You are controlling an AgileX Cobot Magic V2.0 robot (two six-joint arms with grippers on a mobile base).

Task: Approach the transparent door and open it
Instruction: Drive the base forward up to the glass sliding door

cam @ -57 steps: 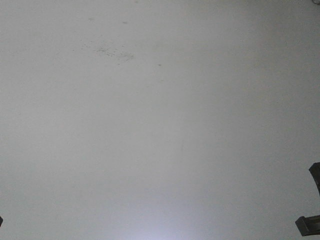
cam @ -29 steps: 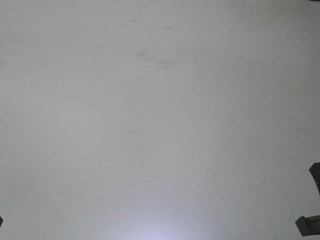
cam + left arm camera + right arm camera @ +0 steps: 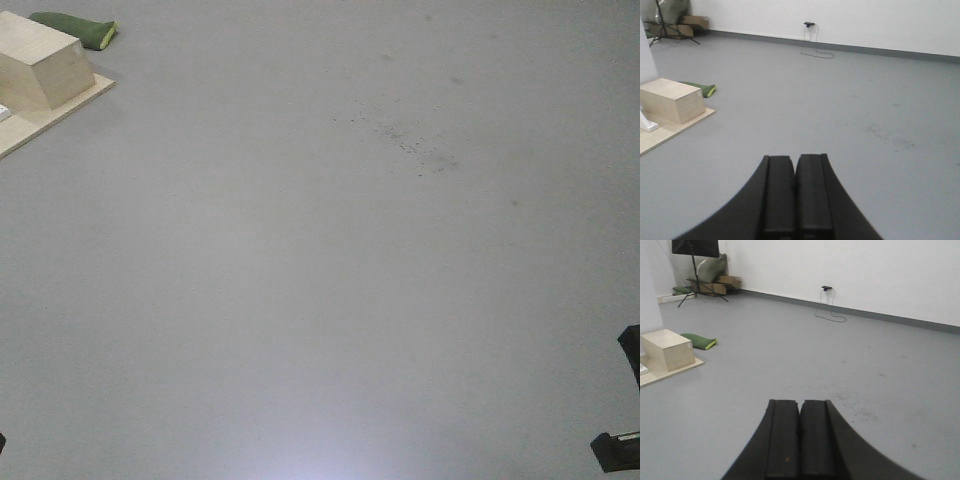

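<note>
The transparent door just shows its edge at the far left of the left wrist view. My left gripper (image 3: 795, 158) is shut, its two black fingers pressed together with nothing between them, pointing over bare grey floor. My right gripper (image 3: 800, 403) is likewise shut and empty, aimed across the floor toward a white wall. In the front view only dark robot parts show at the lower left and right edges.
A pale wooden box (image 3: 42, 70) stands on a wooden board (image 3: 60, 112) at the upper left, with a green cushion (image 3: 78, 28) behind it. Dark specks (image 3: 415, 145) mark the grey floor. A cable and socket (image 3: 827, 302) sit at the white wall; a tripod and cartons (image 3: 702, 282) fill the far left corner.
The front view has swung left: the floor specks slid right and down, and the wooden box, board and green cushion came into view at the upper left. The picture also darkened.
</note>
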